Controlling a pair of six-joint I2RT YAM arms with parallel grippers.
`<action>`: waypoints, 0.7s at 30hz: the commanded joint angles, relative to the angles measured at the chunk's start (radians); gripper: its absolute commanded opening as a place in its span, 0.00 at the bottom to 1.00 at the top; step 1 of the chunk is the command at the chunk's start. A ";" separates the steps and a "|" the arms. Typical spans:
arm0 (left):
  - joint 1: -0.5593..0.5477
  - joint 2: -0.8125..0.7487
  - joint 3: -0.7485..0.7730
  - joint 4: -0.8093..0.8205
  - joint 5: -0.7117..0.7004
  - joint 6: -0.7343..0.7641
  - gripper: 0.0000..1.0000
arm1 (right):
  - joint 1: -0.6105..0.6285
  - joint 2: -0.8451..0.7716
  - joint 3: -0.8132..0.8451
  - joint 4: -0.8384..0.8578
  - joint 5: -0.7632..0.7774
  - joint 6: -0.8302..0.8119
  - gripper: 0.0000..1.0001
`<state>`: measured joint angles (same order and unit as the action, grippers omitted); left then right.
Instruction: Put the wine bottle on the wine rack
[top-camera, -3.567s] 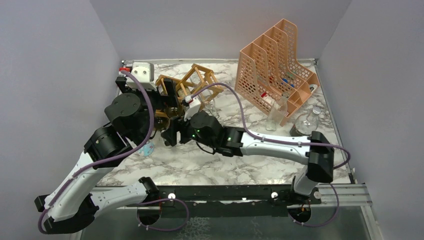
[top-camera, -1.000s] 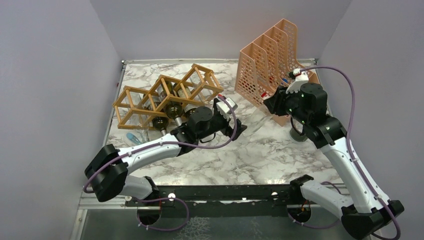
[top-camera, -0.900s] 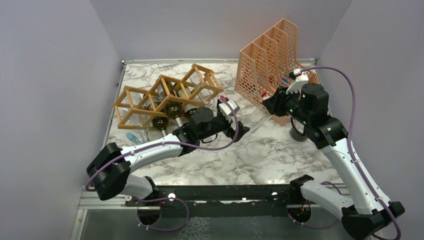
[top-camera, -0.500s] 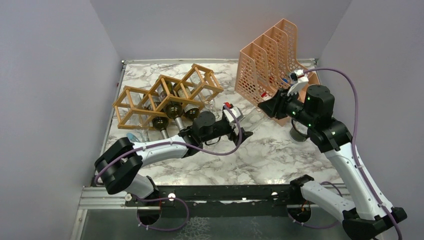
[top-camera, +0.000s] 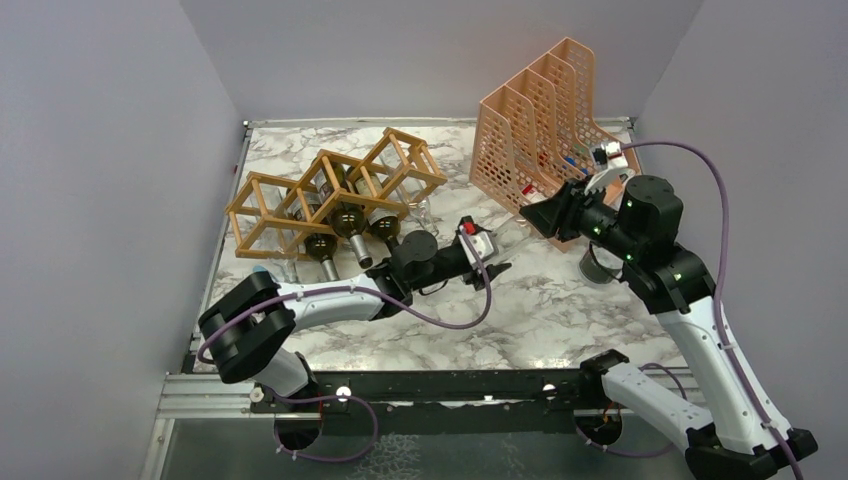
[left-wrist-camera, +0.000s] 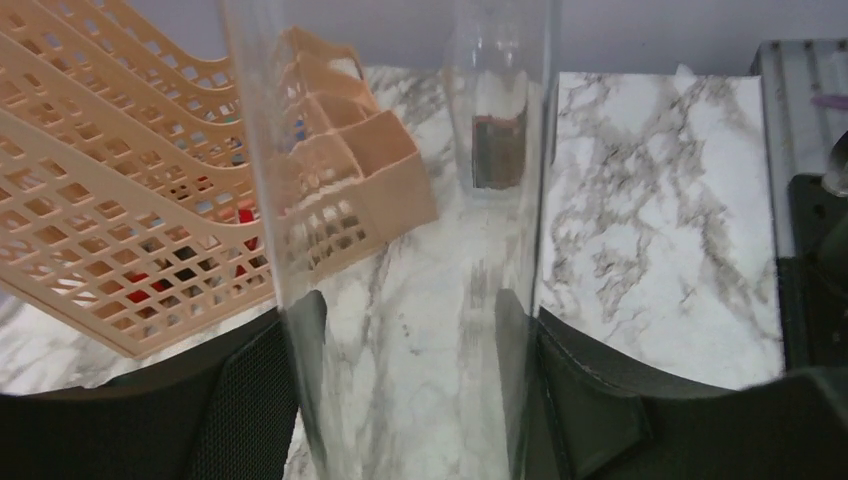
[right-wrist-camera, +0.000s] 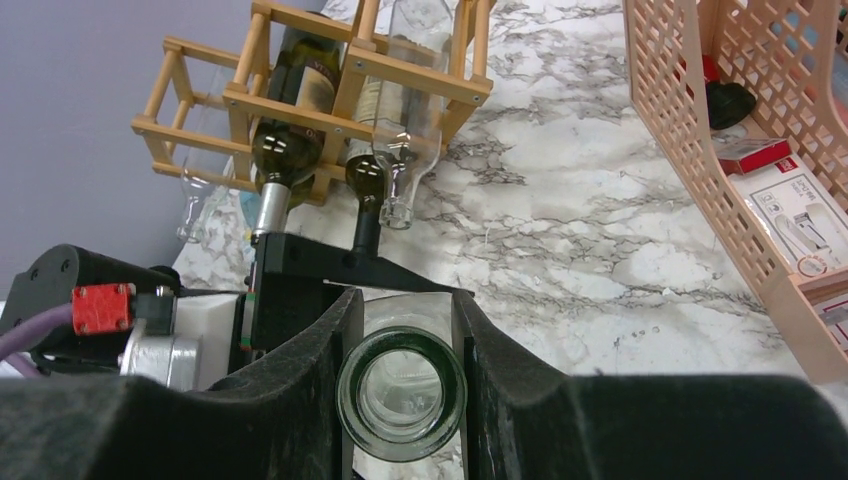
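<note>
The wine bottle (left-wrist-camera: 390, 180) is being clamped at its neck by the right gripper (right-wrist-camera: 403, 330). Its body is being straddled by the left gripper (left-wrist-camera: 410, 330), contact unclear. The wine rack (top-camera: 335, 190) is being left at nine o'clock.

Both arms are stretching toward each other mid-table, left gripper (top-camera: 492, 266) sitting spread wide, right gripper (top-camera: 548, 214) pinching in narrow.

Open gap between wine rack (right-wrist-camera: 415, 75) and file holder (right-wrist-camera: 680, 150)
</note>
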<state>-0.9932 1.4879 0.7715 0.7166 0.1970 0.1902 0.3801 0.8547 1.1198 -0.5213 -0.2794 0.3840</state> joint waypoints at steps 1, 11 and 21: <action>-0.008 0.017 0.023 0.038 -0.012 0.063 0.60 | -0.002 -0.032 0.037 0.026 -0.035 0.036 0.15; -0.010 -0.036 0.019 0.038 -0.014 0.338 0.00 | -0.001 -0.044 0.085 -0.117 0.023 -0.059 0.71; -0.009 -0.052 0.116 -0.066 0.117 0.960 0.00 | -0.002 0.010 0.233 -0.295 -0.009 -0.181 0.73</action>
<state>-1.0019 1.4673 0.7776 0.6655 0.2642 0.8425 0.3779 0.8333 1.2808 -0.7010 -0.2687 0.2871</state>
